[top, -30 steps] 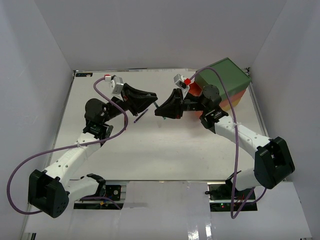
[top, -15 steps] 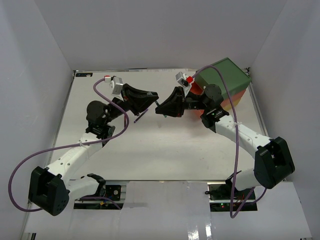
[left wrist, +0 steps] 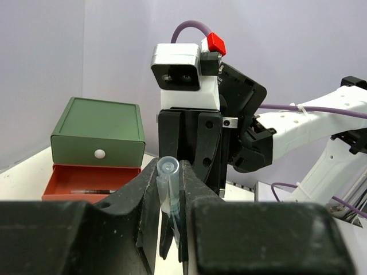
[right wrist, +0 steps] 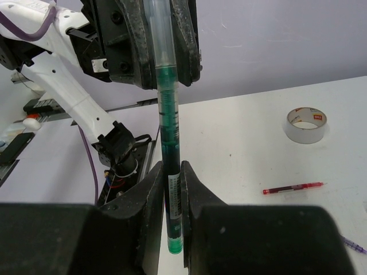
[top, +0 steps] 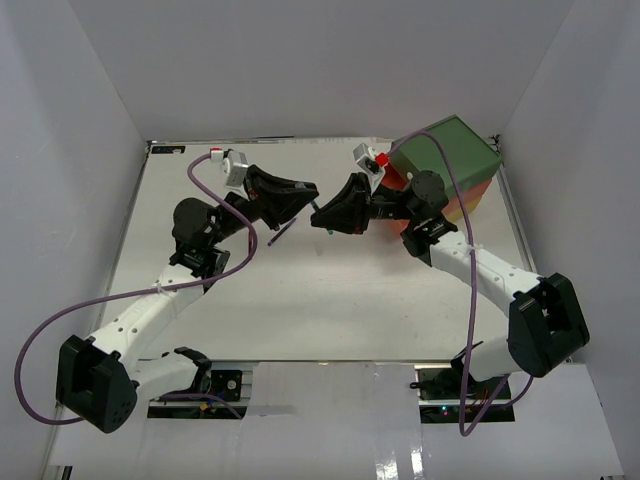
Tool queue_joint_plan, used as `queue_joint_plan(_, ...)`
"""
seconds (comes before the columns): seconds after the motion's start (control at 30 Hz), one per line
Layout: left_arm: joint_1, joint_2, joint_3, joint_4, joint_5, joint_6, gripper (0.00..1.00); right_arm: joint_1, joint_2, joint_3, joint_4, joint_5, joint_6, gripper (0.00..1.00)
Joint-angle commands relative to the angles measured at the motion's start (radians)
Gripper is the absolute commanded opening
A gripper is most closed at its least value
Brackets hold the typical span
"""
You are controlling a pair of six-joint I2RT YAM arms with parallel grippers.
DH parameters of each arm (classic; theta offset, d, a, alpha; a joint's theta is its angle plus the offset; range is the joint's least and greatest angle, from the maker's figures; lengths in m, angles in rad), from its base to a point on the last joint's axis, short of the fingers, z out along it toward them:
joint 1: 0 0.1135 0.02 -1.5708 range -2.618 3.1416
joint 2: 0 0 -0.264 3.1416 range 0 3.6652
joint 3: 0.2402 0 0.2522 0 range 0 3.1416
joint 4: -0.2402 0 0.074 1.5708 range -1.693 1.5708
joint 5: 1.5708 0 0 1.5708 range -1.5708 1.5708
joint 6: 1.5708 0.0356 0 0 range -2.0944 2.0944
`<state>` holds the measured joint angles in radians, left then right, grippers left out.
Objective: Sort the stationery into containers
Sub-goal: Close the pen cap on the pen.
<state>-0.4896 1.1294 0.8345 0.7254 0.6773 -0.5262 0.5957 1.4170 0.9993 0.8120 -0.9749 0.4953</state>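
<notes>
Jaws: both pairs nearly closed on one green pen (right wrist: 166,109). The left gripper (left wrist: 170,182) has its clear capped end and the right gripper (right wrist: 171,195) its lower barrel. The pen is in the air, left of the drawer chest (top: 447,160). I judge it light, stiff and slick; best gripped mid-barrel, across its width.

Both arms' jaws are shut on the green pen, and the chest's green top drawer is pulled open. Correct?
No: the green top drawer is shut; the orange-red middle drawer is the one pulled open, per the left wrist view. Both jaws do hold the green pen.
</notes>
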Motion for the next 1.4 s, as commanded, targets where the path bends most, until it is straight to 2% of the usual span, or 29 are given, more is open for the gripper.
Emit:
queue_joint_plan(0.0,-0.063,0.04,-0.04,-0.337,0.205,0.034,0.09,-0.002,-0.03,0.047,0.293,0.208,0.031,0.08)
queue_joint_plan(0.27,-0.063,0.058,0.011,-0.412,0.203,0.08,0.21,-0.002,-0.03,-0.031,0.299,0.197,0.026,0.08)
queue_joint_plan(0.4,-0.063,0.063,0.025,-0.425,0.199,0.088,0.38,-0.002,-0.03,-0.06,0.314,0.194,0.034,0.08)
queue_joint_plan(0.63,-0.063,0.055,0.043,-0.437,0.188,0.1,0.59,-0.007,-0.027,-0.106,0.309,0.196,0.026,0.08)
queue_joint_plan(0.9,-0.063,0.024,0.049,-0.452,0.156,0.112,0.66,-0.017,-0.023,-0.165,0.309,0.206,0.011,0.08)
queue_joint_plan(1.1,-0.056,-0.045,0.051,-0.501,0.052,0.134,0.68,-0.033,-0.029,-0.24,0.338,0.217,-0.011,0.08)
queue_joint_plan(1.2,-0.046,-0.074,0.058,-0.524,-0.01,0.14,0.68,-0.033,-0.055,-0.263,0.3,0.248,-0.05,0.08)
queue_joint_plan(1.37,-0.017,-0.091,0.103,-0.52,-0.048,0.172,0.68,-0.036,-0.049,-0.268,0.308,0.196,-0.034,0.08)
